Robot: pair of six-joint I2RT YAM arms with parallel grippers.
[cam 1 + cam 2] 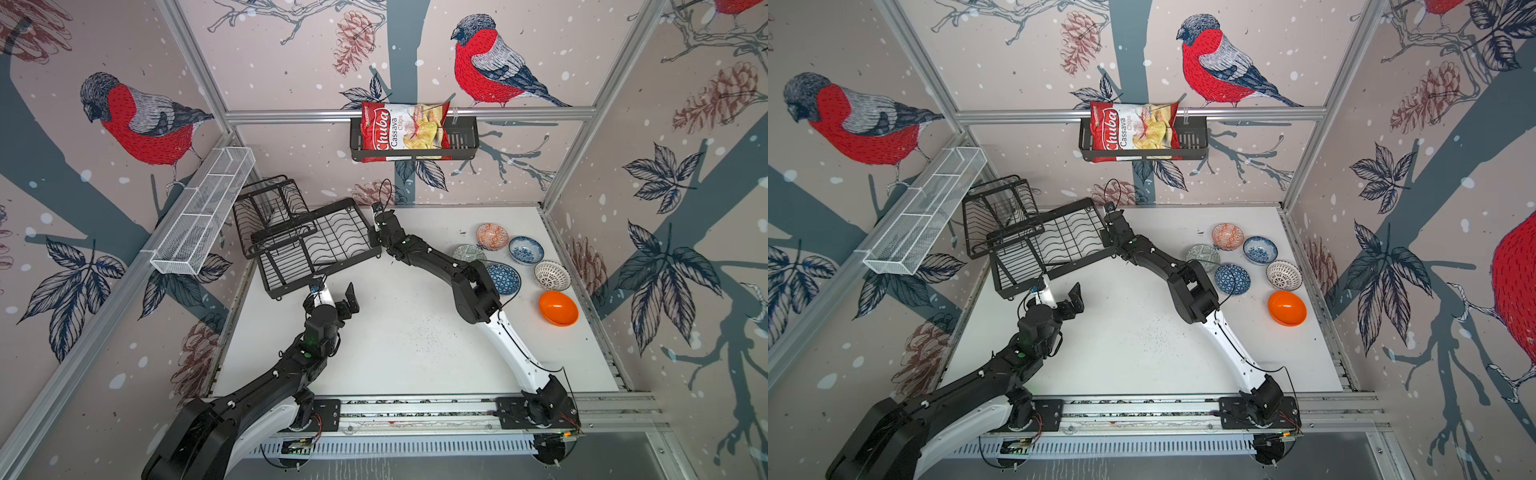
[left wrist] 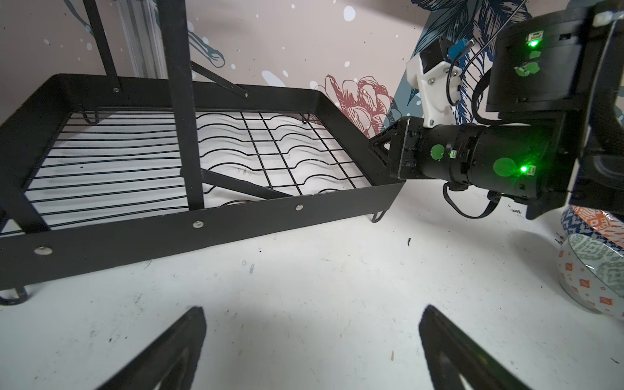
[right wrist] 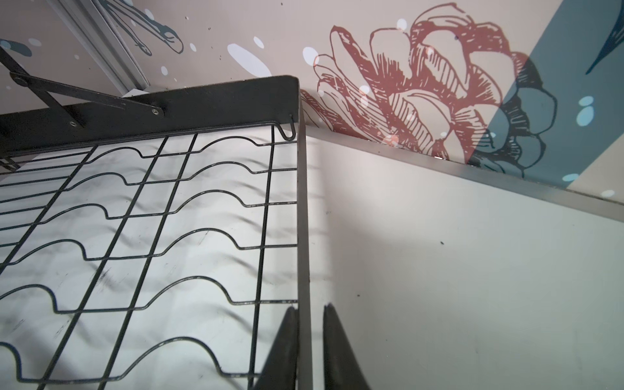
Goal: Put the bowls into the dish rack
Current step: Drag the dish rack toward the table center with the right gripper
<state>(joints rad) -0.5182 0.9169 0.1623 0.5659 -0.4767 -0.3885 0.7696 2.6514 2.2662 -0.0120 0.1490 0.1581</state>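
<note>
So, the bowls: all six sit in a loose cluster on the right side of the table, well apart from the rack. The salmon bowl is furthest back, with the floral bowl just beside it. The grey-green bowl is partly hidden under my right arm. Then come the dark blue bowl and the lattice bowl, and the orange bowl is nearest the front.

The rack stands at the back left of the table, turned at an angle. Its raised tier is toward the left wall and its wavy-wire tray is toward the middle.

My right gripper is closing on the tray's rim at the end nearest the bowls. In the right wrist view, one finger is inside the thin wall and one outside, about to pinch it.

My left gripper hovers low over bare table just in front of the rack. Its jaws are spread wide with nothing in them.

Further out, a white shelf hangs on the left wall. A basket on the back rail has a chips bag in it.
</note>
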